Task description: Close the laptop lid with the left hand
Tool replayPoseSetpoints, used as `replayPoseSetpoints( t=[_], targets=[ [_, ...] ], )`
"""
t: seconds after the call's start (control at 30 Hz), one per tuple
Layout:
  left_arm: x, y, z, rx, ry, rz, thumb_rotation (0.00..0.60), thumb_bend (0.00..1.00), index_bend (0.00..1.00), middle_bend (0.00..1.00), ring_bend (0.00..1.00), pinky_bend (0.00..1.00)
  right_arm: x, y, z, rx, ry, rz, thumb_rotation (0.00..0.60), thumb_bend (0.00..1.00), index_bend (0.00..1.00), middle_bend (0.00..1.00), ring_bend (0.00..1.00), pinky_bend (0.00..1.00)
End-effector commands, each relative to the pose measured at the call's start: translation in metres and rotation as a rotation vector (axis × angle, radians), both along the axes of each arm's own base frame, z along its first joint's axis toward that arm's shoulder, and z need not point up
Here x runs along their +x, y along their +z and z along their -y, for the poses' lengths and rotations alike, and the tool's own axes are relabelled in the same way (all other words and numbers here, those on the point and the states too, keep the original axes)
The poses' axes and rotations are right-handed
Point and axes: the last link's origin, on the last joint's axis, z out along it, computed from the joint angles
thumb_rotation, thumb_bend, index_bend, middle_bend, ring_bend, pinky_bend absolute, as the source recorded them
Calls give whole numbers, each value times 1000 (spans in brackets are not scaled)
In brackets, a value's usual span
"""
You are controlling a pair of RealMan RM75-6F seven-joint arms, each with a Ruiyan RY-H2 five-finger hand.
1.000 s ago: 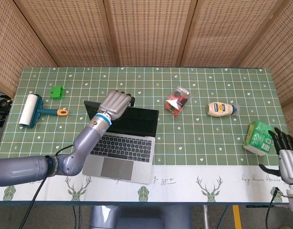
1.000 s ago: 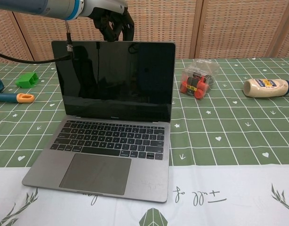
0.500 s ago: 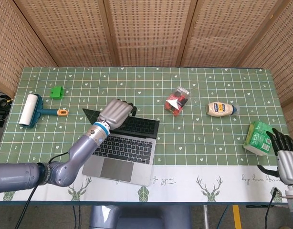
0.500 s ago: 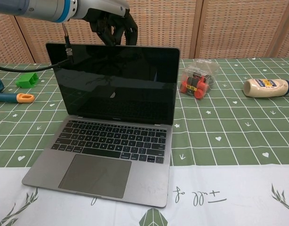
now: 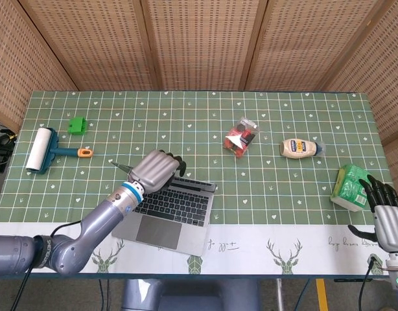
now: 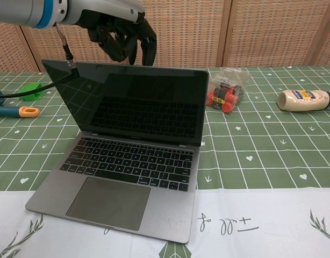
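A table (image 5: 296, 123) covered with a green cloth printed in a white grid, hearts and small sprigs filled the middle of the head view; its near edge carried a white band with deer motifs. Behind it stood woven, perforated brown panels framed in wood.

The laptop (image 6: 127, 177) sat at lower left of centre in the head view, a flat grey metal slab with a black keyboard and a wide trackpad. Its long axis ran roughly left to right, slightly skewed, with the hinge on the far side and the trackpad edge toward the bottom of the frame. The lid (image 6: 134, 102) — glossy, dark, reflecting the keys — leaned forward over the keyboard, partly lowered.

The left hand (image 5: 155, 170), silver-backed with dark fingers, rested behind the lid's top edge, fingers curled over the rim and pressing on it. In the chest view it appeared at upper left, above the screen.

The right hand (image 5: 384, 210) hung at the lower right corner of the head view, fingers spread and holding nothing, just beside a green carton (image 5: 352, 186).

Elsewhere: a white lint roller (image 5: 48, 150) with a teal-and-orange handle at far left, a small green block (image 5: 76, 125) above it, a crinkled clear packet of red items (image 5: 241, 137) near centre, and a squat beige bottle (image 5: 300, 148) lying on its side to the right.
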Motion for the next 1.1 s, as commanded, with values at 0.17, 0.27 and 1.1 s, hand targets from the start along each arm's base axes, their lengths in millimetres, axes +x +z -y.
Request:
replayPoseSetpoints(
  t=[0.17, 0.27, 1.1],
  targets=[
    [-12, 8, 20, -48, -2, -21, 600, 1000, 410, 325, 363, 390, 1, -1, -1, 3, 3, -5, 600, 17, 0, 0, 0, 0],
    [-18, 10, 27, -66, -2, -25, 600, 1000, 410, 324, 363, 389, 2, -1, -2, 6, 5, -9, 600, 17, 0, 0, 0, 0],
    [-82, -18, 62, -215, 81, -49, 600, 1000, 405, 325, 363, 389, 8, -3, -7, 14, 20, -22, 600, 18, 4, 0, 0, 0]
  ],
)
